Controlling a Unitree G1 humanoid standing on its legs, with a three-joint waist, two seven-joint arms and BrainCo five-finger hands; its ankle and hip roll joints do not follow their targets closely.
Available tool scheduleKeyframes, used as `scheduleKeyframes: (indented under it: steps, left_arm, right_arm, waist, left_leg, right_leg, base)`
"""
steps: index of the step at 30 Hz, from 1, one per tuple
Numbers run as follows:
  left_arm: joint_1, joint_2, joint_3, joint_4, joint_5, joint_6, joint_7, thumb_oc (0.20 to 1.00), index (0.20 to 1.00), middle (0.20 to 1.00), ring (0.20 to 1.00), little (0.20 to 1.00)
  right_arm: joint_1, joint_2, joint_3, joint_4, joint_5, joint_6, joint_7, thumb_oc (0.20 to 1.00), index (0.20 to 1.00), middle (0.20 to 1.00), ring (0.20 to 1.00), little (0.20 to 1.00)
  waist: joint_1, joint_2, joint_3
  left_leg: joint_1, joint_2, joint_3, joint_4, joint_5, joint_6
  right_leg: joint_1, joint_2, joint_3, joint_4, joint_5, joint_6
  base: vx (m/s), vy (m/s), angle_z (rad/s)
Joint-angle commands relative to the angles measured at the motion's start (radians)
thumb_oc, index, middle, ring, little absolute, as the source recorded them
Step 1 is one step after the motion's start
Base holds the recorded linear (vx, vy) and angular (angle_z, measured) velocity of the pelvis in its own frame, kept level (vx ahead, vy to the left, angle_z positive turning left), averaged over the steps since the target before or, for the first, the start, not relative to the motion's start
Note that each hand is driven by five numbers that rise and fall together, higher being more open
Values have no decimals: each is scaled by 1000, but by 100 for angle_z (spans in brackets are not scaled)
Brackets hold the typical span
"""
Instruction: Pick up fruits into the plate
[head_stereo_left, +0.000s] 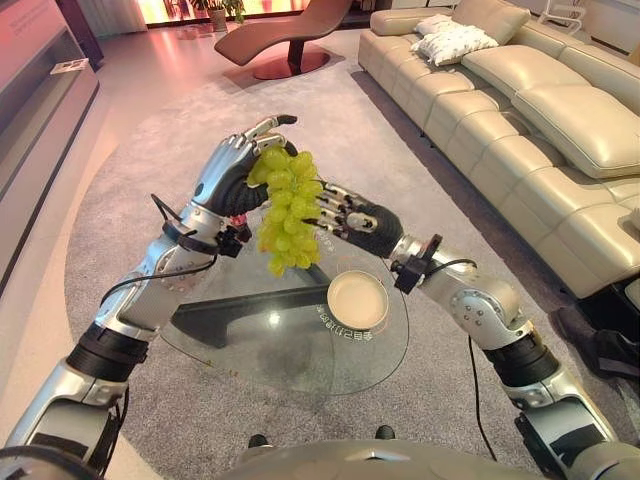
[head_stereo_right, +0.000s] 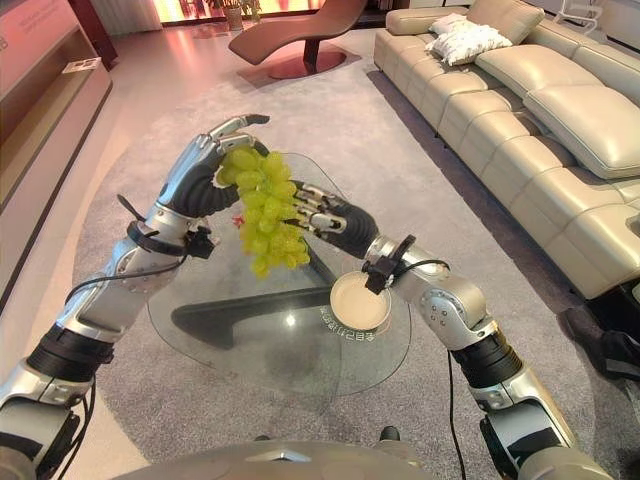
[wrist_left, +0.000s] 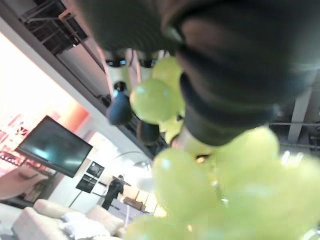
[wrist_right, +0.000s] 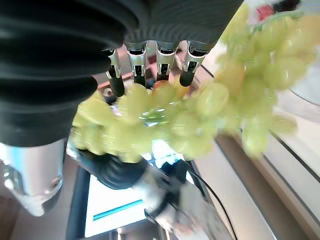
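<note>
Two hands meet around one bunch of green grapes (head_stereo_left: 287, 212), which hangs in the air above the round glass table (head_stereo_left: 240, 350). The left hand (head_stereo_left: 232, 170) holds the bunch at its top: the fingers are curled over the upper grapes and the thumb comes from the other side, so the bunch is pinched between them. In the left wrist view the grapes (wrist_left: 210, 185) sit directly against the dark cover of this hand. The right hand (head_stereo_left: 352, 222) is at the side of the bunch, about at its middle, with the fingers stretched out and a little spread; their dark tips (wrist_right: 150, 75) touch the grapes, but they do not close around them. A small cream plate (head_stereo_left: 357, 301) stands on the glass, near the right edge of the table, lower than the bunch and a little to the right of it, with nothing on it. The table stands on a grey carpet (head_stereo_left: 130, 180). A cream leather sofa (head_stereo_left: 520, 110) is along the right side, with a white cushion (head_stereo_left: 452, 42) on it, and a brown lounge chair (head_stereo_left: 290, 35) stands far behind.
</note>
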Motion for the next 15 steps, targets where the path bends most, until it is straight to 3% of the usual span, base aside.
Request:
scheduleKeyframes:
  steps: [1, 7, 15]
  left_arm:
    - [-158, 46, -11, -3, -41, 6, 22, 200, 200, 200, 200, 200]
    - [-192, 32, -67, 13, -21, 33, -9, 200, 200, 200, 200, 200]
    - [-255, -17, -159, 41, -13, 82, -65, 200, 200, 200, 200, 200]
  right_arm:
    - [-49, 42, 37, -71, 54, 22, 47, 1000, 1000, 1000, 1000, 1000]
    - [-71, 39, 107, -89, 26, 64, 55, 1000, 1000, 1000, 1000, 1000]
    - [-130, 82, 161, -67, 21, 52, 27, 1000, 1000, 1000, 1000, 1000]
  waist:
    - [6, -25, -16]
    - [-3, -28, -15]
    - [-10, -28, -15]
  left_leg:
    - [-2, 0, 5, 42, -114, 16]
    - [1, 3, 7, 38, -110, 15]
    - [4, -1, 7, 42, -114, 20]
  right_leg:
    - [31, -70, -52, 45, -70, 47]
    - [29, -64, -39, 45, -71, 46]
    - [30, -60, -22, 44, -71, 44]
  base:
    - [0, 0, 0]
    - [-7, -2, -2]
    - [1, 1, -1]
